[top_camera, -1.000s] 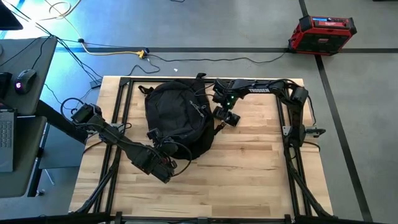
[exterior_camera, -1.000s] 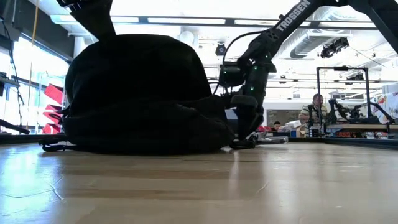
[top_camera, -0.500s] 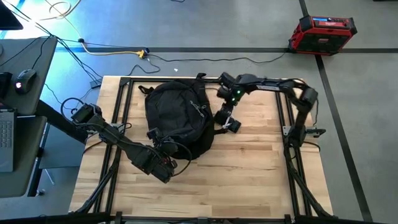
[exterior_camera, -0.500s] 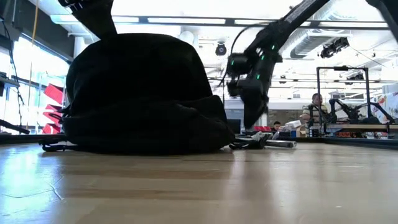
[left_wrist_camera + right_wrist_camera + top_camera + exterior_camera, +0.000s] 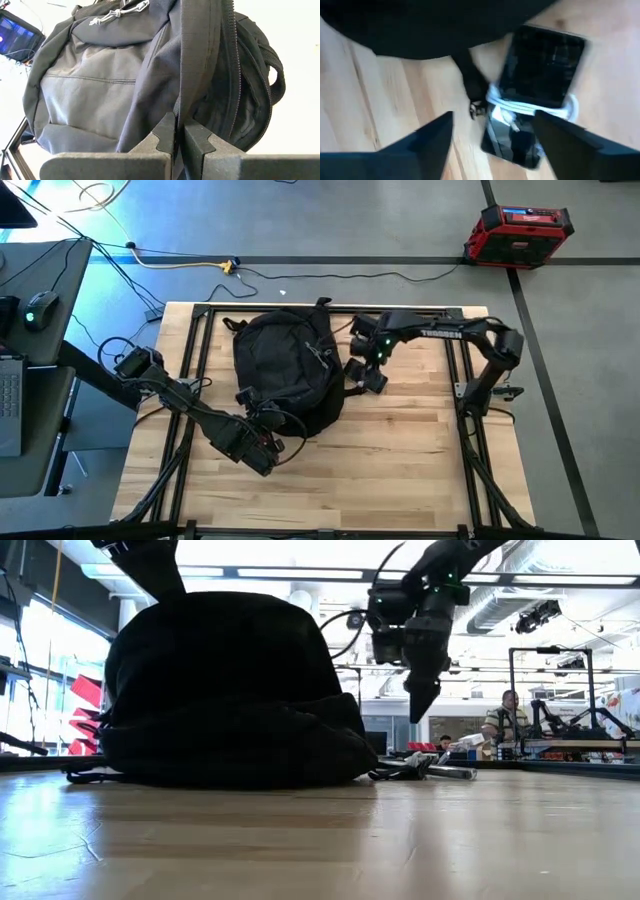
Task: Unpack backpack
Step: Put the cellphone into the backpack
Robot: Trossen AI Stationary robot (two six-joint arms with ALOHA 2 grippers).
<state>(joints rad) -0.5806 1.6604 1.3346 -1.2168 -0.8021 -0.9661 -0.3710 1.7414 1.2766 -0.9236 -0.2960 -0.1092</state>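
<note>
The large black rounded fabric backpack [image 5: 288, 372] lies on the far middle of the pale wooden tabletop [image 5: 400, 470]. The left gripper [image 5: 178, 131] is at the backpack's near edge, its fingers pressed together on the black fabric [image 5: 197, 55] of the bag. The right gripper [image 5: 492, 131] hangs just right of the backpack, lifted off the tabletop, fingers spread wide and holding nothing. Below it, on the wood beside the bag, lies a flat black rectangular device [image 5: 535, 90] wound with a white cable [image 5: 530, 106].
</note>
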